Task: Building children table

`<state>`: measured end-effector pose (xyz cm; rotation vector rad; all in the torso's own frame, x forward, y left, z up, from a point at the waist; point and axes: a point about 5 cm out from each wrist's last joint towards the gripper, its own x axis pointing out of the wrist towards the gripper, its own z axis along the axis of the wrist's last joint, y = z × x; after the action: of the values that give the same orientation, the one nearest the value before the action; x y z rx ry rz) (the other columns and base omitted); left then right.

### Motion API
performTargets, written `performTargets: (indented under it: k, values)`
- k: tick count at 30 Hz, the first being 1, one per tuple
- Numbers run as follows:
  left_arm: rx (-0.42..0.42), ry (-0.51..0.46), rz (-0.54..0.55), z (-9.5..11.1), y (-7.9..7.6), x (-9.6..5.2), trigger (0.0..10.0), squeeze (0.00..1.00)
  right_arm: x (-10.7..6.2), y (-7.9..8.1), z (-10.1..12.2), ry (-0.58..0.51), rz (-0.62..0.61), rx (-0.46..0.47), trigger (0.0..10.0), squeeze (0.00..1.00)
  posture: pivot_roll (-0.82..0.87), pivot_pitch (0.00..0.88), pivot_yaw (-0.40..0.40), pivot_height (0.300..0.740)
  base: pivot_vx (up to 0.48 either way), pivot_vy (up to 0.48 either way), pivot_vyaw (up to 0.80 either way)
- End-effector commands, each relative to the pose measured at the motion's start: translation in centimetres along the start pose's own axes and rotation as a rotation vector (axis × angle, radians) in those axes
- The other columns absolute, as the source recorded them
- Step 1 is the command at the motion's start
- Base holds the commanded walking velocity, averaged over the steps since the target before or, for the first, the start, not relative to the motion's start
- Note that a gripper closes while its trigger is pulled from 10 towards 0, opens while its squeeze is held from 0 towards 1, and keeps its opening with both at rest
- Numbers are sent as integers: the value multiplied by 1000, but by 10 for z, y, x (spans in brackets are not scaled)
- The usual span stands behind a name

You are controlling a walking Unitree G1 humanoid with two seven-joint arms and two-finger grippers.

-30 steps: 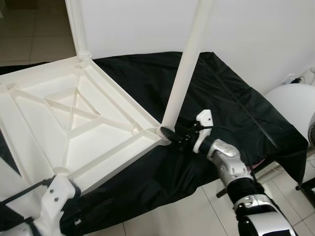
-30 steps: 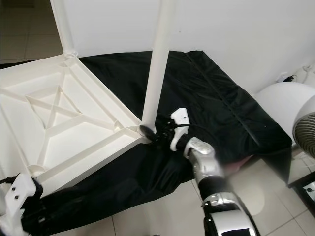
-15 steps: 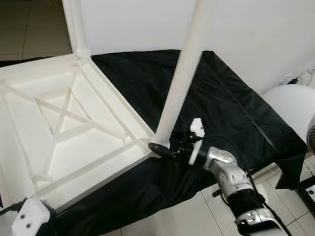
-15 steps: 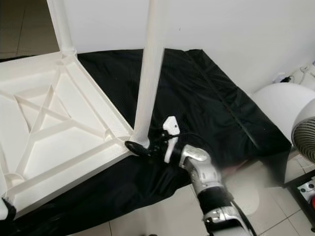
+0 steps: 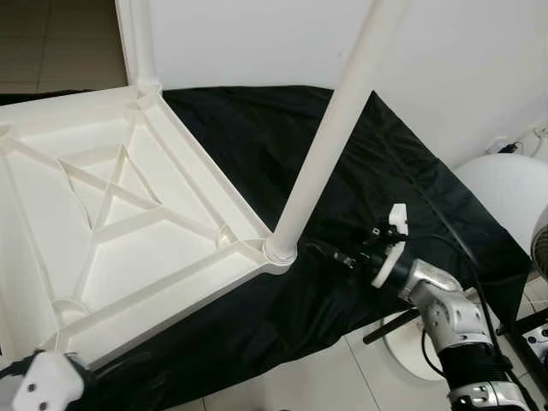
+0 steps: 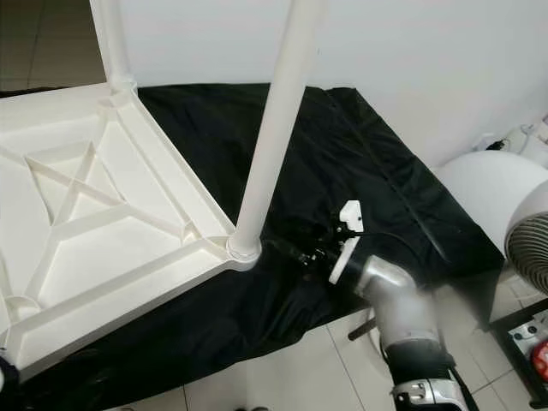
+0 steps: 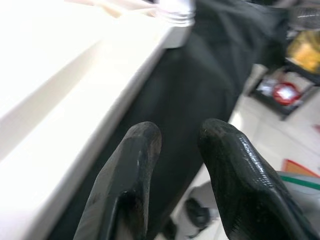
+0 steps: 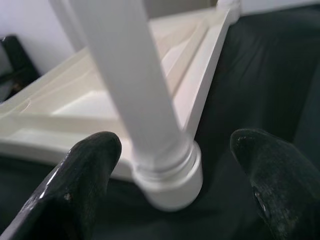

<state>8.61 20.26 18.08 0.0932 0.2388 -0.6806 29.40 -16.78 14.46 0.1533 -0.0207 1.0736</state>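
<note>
Two white legs stood up from an upturned white table top on a black cloth.

One leg (image 5: 330, 137) rose from the near corner socket (image 5: 280, 251) of the table top (image 5: 103, 223), its long axis leaning slightly toward the robot's right; the other leg (image 5: 137, 43) stood at the far corner. The right gripper (image 5: 330, 253) lay just to the right of the near socket, apart from it and pointing at the leg's base, fingers spread wide and holding nothing. That arm was far the nearer to this leg. The right wrist view showed the leg's collar between the two spread fingertips (image 8: 85, 165), untouched. The left gripper (image 7: 172, 150) sat low beside the table top's near edge, fingers slightly parted, empty. The black cloth (image 5: 402, 180) draped down to a tiled floor (image 5: 325, 385).
</note>
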Motion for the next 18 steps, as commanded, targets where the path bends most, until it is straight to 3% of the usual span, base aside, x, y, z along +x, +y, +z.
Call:
performTargets:
  k: [1, 5, 7, 15, 18]
  values:
    - [10, 3, 21, 3, -1, -3, 10000, 0, -1, 4, -2, 19, 43, 15, 10000, 0, 265, 122, -193, 740, 0, 0, 0]
    - [31, 18, 50, 5, 1, -8, 10000, 0, 2, 12, -6, 61, 122, 21, 10000, 0, 277, 123, -201, 740, 0, 0, 0]
    - [40, 53, 130, 6, 1, -16, 10000, 0, 12, 21, -12, 125, 227, 31, 10000, 0, 318, 126, -231, 740, 0, 0, 0]
    - [46, 79, 259, 8, 2, -36, 10000, 0, 18, 21, -15, 157, 283, 53, 10000, 0, 350, 134, -249, 740, 0, 0, 0]
    - [43, 124, 339, 5, 5, -52, 10000, 0, 27, 22, -15, 151, 304, 57, 10000, 0, 390, 146, -268, 740, 0, 0, 0]
